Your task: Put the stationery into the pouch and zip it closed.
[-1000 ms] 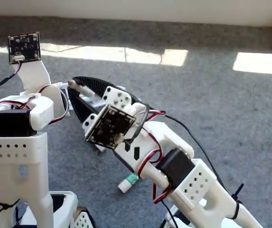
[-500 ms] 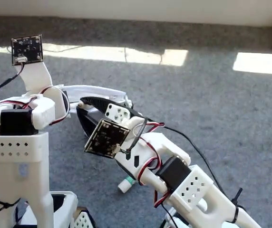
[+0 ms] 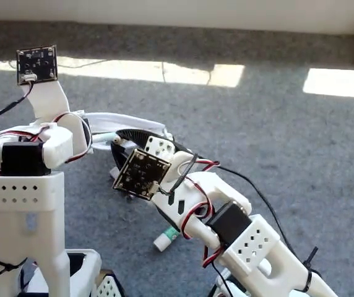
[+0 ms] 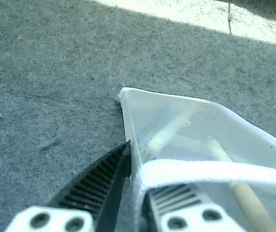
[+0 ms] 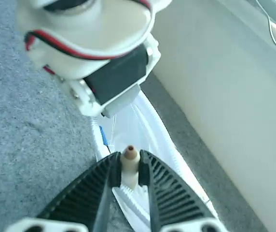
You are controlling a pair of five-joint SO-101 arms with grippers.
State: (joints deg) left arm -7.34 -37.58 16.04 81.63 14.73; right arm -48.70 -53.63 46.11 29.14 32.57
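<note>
Plainly, the pouch (image 4: 191,121) is the weak point. The white mesh bag stretches away from the left fingers (image 4: 102,188), which are closed on its rim, one outside the mesh and one inside. Through the mesh, just beyond those fingers, lie a white pen (image 4: 169,131) and a beige pen (image 4: 239,193), so part of the stationery is already in. The right fingers (image 5: 92,193) are clamped on a cream pen (image 5: 130,166), whose end shows just past the fingertips. The pouch's mouth lies directly ahead of them. Well behind the right fingers, close under that arm, a marker (image 3: 166,237) with a green band lies loose on the grey carpet (image 3: 276,124).

Several things could go wrong from here:
- The mouth is held at one spot only, so the soft rim could sag shut. The cream pen would then land on the mesh or slide off beside the bag.
- The pen could also snag the rim as it goes in and drag the fabric out of the left fingers' pinch, tipping out the two pens inside.
- If it is let go too far from the opening, it may roll away across the carpet.
- The marker lies close to the right arm, and a careless sweep could knock it farther off.
- The zip can only close cleanly once nothing pokes out.
</note>
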